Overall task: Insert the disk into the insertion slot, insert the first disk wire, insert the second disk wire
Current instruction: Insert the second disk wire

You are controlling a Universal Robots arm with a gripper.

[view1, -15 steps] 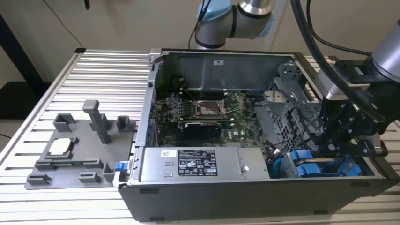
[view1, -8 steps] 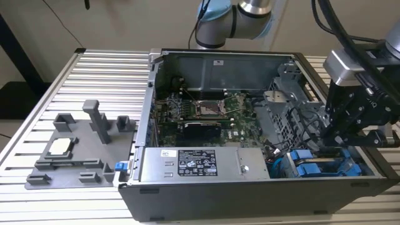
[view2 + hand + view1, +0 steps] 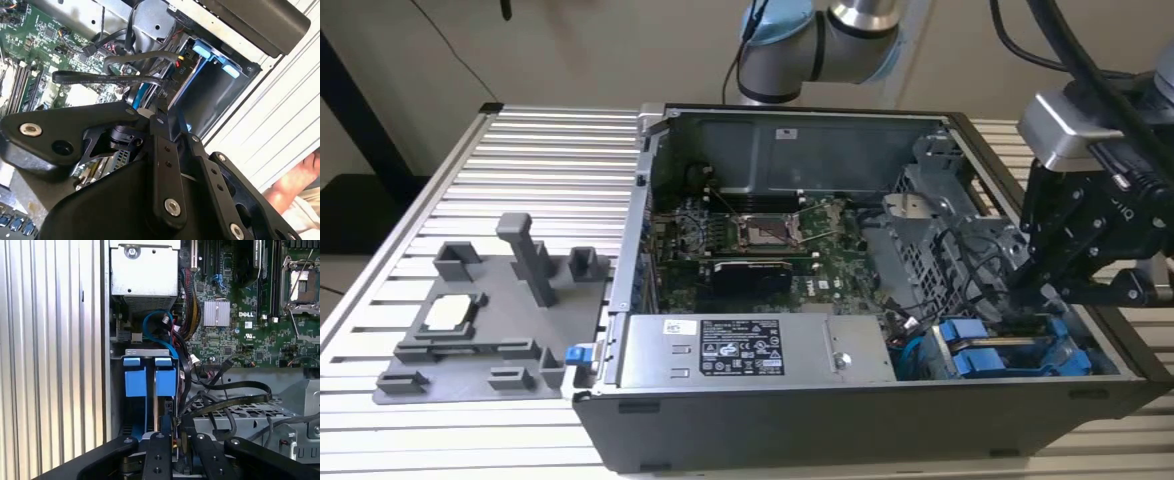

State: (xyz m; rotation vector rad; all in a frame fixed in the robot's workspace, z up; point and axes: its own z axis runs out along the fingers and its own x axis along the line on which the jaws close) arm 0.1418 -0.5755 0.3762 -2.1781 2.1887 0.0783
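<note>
In the exterior view, an open computer case point(image 3: 761, 400) of grey metal lies on a ribbed metal desk point(image 3: 520, 170). The black hand point(image 3: 1027, 300) reaches down into the case's corner on the exterior view's right. Just below it sit two bright blue plastic frames point(image 3: 1001, 355), side by side in the grey metal cage. These look like the disk frames, already pushed into the insertion slot point(image 3: 1061, 345). A big grey box point(image 3: 747, 350) with a black sticker sits beside them, and the green board point(image 3: 761, 240) lies further in.

In the second wrist view, the hand point(image 3: 160, 107) points at the blue frame point(image 3: 210, 52) in the slot. Its thin black fingers point(image 3: 162, 145) are close together and seem to pinch something small at a black flat wire point(image 3: 100, 77), though it is hard to be sure. A person's hand point(image 3: 295, 185) rests at the edge.

In the first wrist view, the two blue frames point(image 3: 150, 375) stand straight ahead of the hand point(image 3: 175, 432), their long sides running away from it. The fingers point(image 3: 161, 455) are nearly shut near dark wires point(image 3: 225, 395) beside the disk.
</note>
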